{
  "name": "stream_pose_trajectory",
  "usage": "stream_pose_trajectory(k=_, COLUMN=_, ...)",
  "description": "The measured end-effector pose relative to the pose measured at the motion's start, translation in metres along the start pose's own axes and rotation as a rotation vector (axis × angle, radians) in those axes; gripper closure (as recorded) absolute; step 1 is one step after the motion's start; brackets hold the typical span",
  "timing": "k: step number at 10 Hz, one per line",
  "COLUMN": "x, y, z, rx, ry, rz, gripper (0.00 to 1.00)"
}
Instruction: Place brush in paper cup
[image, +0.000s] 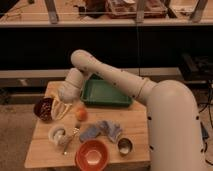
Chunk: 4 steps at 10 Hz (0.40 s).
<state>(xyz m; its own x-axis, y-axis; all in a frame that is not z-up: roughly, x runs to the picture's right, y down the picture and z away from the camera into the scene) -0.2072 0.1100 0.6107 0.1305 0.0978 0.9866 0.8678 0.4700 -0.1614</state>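
the gripper (56, 111) hangs left of centre above the wooden table (135, 145), fingers spread apart beside the dark bowl (43, 109). the paper cup (56, 134) stands near the table's lower-left edge; the brush's position cannot be told.

Blurred and cut-off parts

The gripper (58, 111), left of centre, is blurred against clutter; the brush (61, 134) in the paper cup (56, 135) is indistinct; the orange bowl (92, 155) meets the bottom edge.
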Motion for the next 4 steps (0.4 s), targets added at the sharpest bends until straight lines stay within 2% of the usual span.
stream_pose_trajectory(k=4, x=0.0095, y=-0.0001, z=0.0031, rx=0.019, ry=-0.014, rz=0.011, gripper=0.97)
